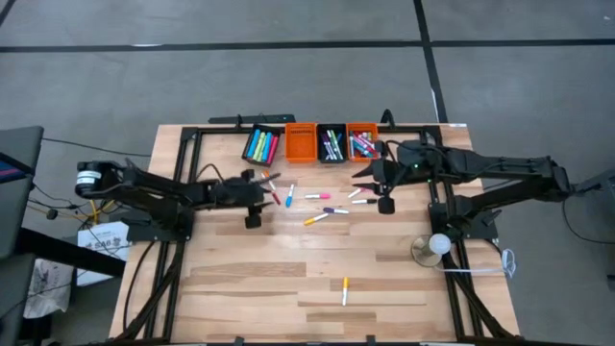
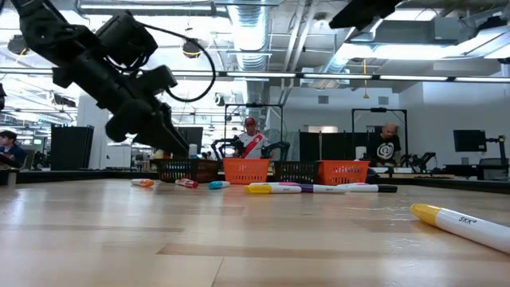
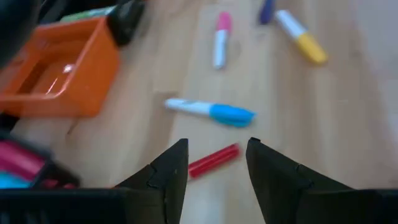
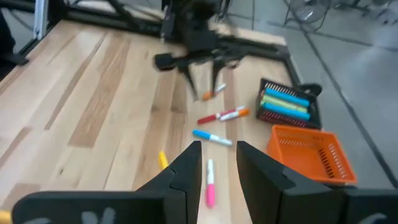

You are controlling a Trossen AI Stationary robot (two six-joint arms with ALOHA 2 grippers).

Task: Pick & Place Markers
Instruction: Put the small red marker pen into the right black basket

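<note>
Several slim capped markers [image 1: 317,219] strewn mid-frame on pale wood-plank table [image 1: 240,279]; left gripper [image 3: 214,163] parted, empty, above red marker [image 3: 213,160]; right gripper [image 4: 216,155] slightly parted, empty.

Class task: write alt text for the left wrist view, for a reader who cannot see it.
The left claw, open and empty, hangs over a red marker on the wooden table. Beyond lie blue-capped, pink-capped and yellow-capped markers, beside an empty orange bin.

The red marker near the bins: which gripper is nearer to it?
Left. The left gripper hovers open right over the red marker; the right gripper is across the marker cluster.
</note>
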